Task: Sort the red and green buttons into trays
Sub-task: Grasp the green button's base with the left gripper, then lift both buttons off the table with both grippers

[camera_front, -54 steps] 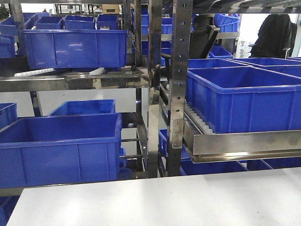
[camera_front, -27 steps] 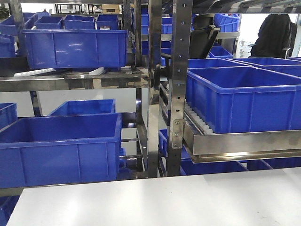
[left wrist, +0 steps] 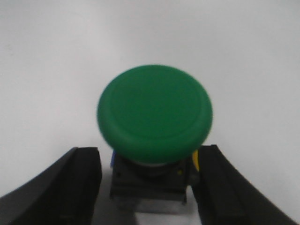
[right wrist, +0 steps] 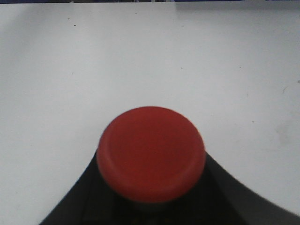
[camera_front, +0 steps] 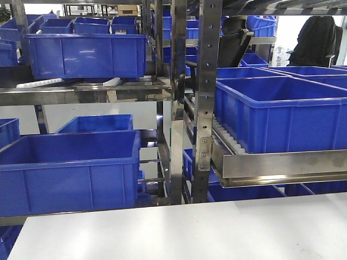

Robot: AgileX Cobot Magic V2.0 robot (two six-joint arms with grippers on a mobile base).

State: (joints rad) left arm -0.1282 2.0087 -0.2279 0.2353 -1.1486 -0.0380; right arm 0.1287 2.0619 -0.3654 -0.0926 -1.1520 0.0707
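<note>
the left gripper [left wrist: 149,157] has its jaws on both sides of the black base of the green button [left wrist: 154,119]. a thin strip of light shows beside one finger [left wrist: 79,187], so the button seems not yet pinched. the right gripper [right wrist: 151,199] sits under the red button [right wrist: 151,152], whose dome hides the jaws, so one cannot tell if they press on it. this button is well back from the far edge of the bench [right wrist: 140,56]. in the front view nothing has moved in the last second: the same blue crates [camera_front: 70,173] on the rack [camera_front: 203,108]. no tray is visible, so the sorting is probably only at the grasping step.
</note>
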